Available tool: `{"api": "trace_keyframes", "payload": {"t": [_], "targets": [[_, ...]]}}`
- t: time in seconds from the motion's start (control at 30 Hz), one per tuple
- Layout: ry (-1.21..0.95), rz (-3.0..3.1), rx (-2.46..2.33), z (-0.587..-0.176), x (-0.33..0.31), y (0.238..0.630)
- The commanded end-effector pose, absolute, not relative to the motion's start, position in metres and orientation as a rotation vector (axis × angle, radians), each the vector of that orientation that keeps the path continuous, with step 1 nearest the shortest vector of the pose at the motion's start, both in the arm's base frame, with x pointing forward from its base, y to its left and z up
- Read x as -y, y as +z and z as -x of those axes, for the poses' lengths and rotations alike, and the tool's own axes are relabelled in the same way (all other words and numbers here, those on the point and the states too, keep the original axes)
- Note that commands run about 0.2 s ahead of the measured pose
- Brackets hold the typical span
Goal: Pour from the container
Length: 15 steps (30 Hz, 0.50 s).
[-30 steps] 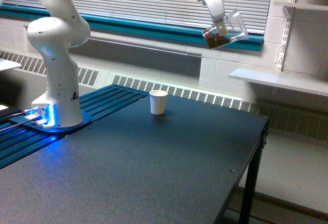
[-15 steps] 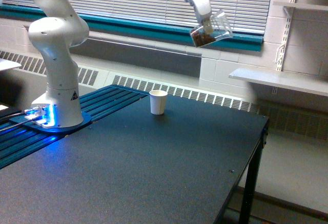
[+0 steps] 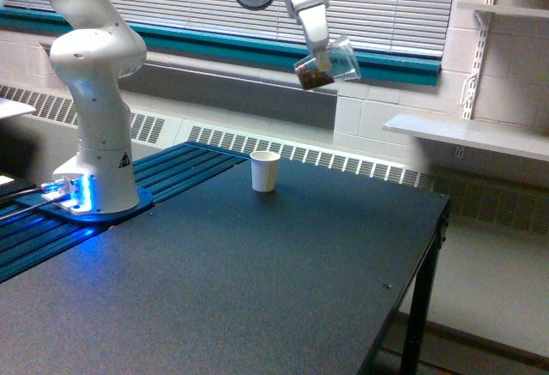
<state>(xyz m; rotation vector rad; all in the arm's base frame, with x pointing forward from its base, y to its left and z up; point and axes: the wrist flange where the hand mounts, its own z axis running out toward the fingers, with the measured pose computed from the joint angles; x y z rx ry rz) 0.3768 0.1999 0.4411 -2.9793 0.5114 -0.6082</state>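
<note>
On the black table [image 3: 257,306] the white paper cup [image 3: 265,171] stands upright well clear of the arm's blue-lit base, on the exterior view's right of it, and nothing shows spilled near the cup. High above the cup and off to the exterior view's right, the gripper [image 3: 321,52] is clamped on the clear container [image 3: 328,66], tilted, brown bits inside. My judgement: pouring has not begun; the container must reach the cup and tip.

A lab — robot arm base [image 3: 93,148] bolted to bench [image 3: 257,281].
</note>
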Motion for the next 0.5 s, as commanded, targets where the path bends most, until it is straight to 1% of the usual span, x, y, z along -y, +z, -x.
{"api": "trace_keyframes", "payload": {"t": [0.03, 0.5], "targets": [[-0.572, 2.983, -0.569, -0.352, -0.212, 0.430], [-0.496, 3.033, -0.557, -0.309, -0.229, 0.406]]}}
